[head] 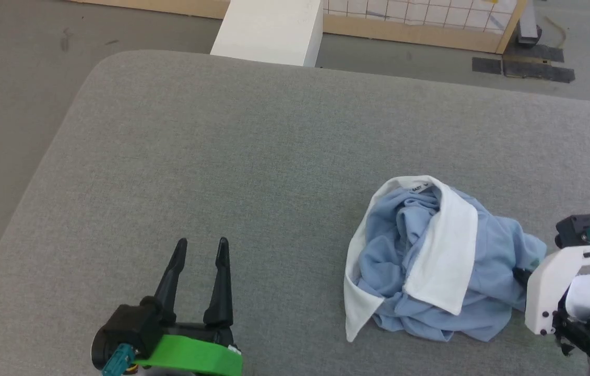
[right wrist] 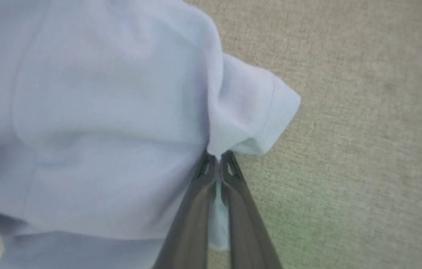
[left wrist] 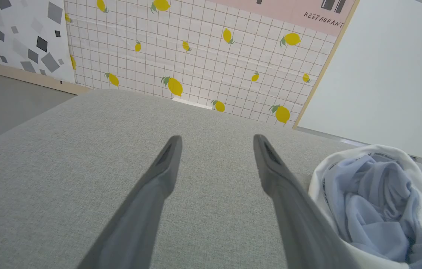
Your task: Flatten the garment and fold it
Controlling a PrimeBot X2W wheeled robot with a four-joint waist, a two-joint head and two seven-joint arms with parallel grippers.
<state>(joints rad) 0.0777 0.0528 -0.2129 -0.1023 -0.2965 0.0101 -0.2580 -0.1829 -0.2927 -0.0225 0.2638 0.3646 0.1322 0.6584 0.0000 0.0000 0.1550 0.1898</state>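
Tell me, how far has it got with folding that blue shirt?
Barely begun. Nothing looks flattened or folded yet: the shirt lies in a crumpled heap on the grey table. In hand: the right jaws are shut on a pinch of blue fabric at the heap's edge, while the left jaws stand open over bare table, apart from the shirt. Left to do: spreading it flat, then all the folding.
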